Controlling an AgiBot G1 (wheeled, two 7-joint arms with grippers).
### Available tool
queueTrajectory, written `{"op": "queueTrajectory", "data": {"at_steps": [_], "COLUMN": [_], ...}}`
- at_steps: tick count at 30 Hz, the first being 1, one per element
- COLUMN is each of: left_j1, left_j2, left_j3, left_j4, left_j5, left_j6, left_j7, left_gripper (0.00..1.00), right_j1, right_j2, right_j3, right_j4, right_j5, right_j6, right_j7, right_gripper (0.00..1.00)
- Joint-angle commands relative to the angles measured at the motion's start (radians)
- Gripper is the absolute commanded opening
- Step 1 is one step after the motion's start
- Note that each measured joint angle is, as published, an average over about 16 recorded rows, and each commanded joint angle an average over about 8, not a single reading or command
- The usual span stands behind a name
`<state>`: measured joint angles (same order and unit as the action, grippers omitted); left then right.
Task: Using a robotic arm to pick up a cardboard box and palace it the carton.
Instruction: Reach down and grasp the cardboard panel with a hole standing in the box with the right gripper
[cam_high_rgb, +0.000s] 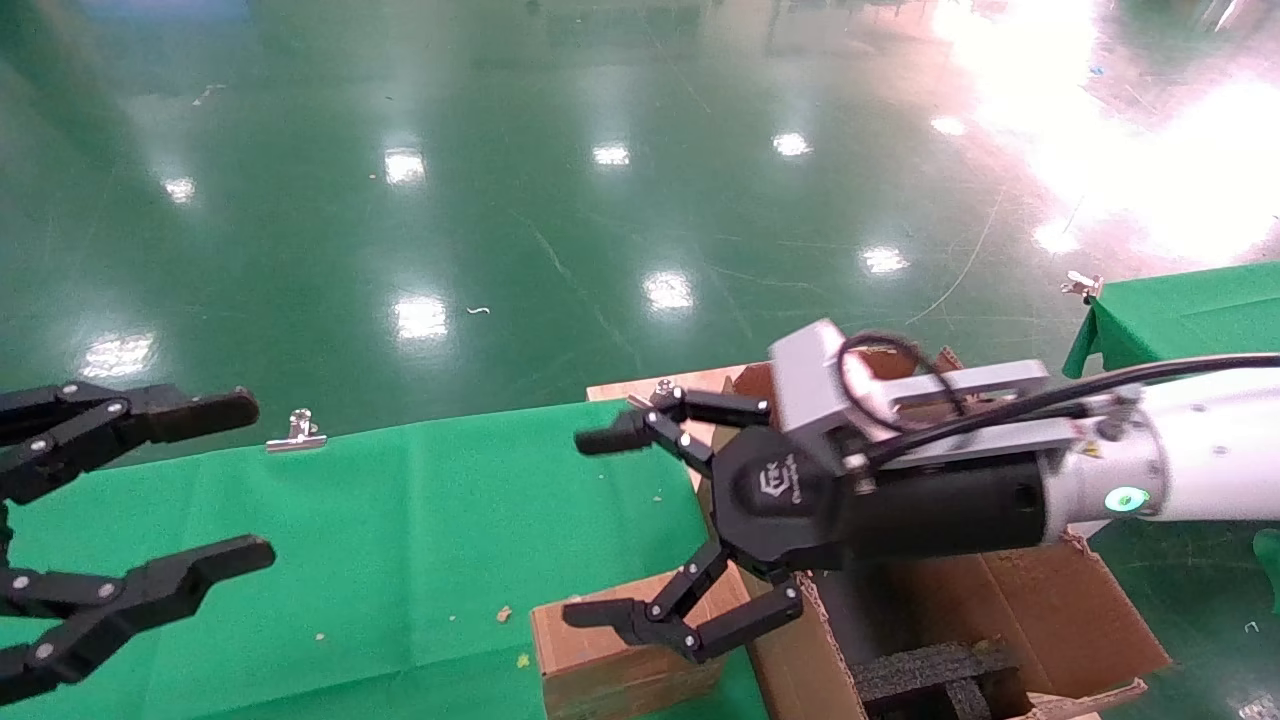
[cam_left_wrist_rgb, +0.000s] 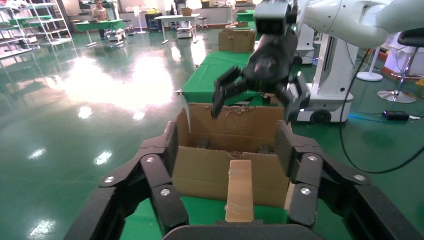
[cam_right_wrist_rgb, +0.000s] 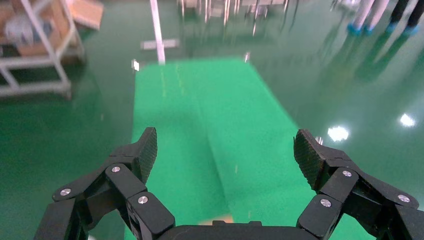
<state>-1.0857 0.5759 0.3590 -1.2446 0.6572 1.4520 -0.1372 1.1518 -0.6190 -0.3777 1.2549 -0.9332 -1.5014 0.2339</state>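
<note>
Approach step: right gripper (cam_high_rgb: 600, 525), jaws wide, empty, above cardboard box (cam_high_rgb: 610, 655) beside carton (cam_high_rgb: 1050, 610). Next: descend, straddle box. Left gripper (cam_high_rgb: 235, 485) jaws still wide, but closing.

Small brown cardboard box (cam_high_rgb: 610, 655) lies on green cloth, touching the open, foam-lined carton (cam_high_rgb: 1000, 610).

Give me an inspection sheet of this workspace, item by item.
Surface: green cloth table, cloth held by a metal clip.
Job's things: cardboard box on the table, beside the carton; black foam inside the carton.
Clutter: small crumbs on the cloth.
Grippers: right gripper open above the box, empty; left gripper still open, but closing at the table's left.
Cables: black cable along the right arm.
Surroundings: glossy green floor, second green table.
</note>
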Motion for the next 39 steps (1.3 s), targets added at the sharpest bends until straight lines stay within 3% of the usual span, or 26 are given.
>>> {"op": "queueTrajectory", "data": {"at_steps": [1, 13, 27, 33, 35, 39], "left_j1": [0.0, 0.0, 0.0, 0.0, 0.0, 0.0], "left_j2": [0.0, 0.0, 0.0, 0.0, 0.0, 0.0], "left_j3": [0.0, 0.0, 0.0, 0.0, 0.0, 0.0], "left_j4": [0.0, 0.0, 0.0, 0.0, 0.0, 0.0], "left_j5": [0.0, 0.0, 0.0, 0.0, 0.0, 0.0], "left_j6": [0.0, 0.0, 0.0, 0.0, 0.0, 0.0], "left_j7": [0.0, 0.0, 0.0, 0.0, 0.0, 0.0], "left_gripper": [0.0, 0.0, 0.0, 0.73, 0.98, 1.0], "right_j1": [0.02, 0.198, 0.38, 0.43, 0.438, 0.451], "right_j2": [-0.002, -0.118, -0.268, -0.314, -0.322, -0.331], "right_j3": [-0.022, -0.208, -0.456, -0.543, -0.557, -0.579], "right_j4": [-0.002, -0.055, -0.131, -0.169, -0.177, -0.19], "right_j5": [-0.045, -0.368, -0.605, -0.652, -0.657, -0.665], "right_j6": [-0.003, -0.066, -0.078, -0.071, -0.069, -0.067], "right_j7": [0.014, 0.037, -0.021, -0.06, -0.07, -0.082], "right_gripper": [1.0, 1.0, 1.0, 0.99, 0.8, 0.3]}}
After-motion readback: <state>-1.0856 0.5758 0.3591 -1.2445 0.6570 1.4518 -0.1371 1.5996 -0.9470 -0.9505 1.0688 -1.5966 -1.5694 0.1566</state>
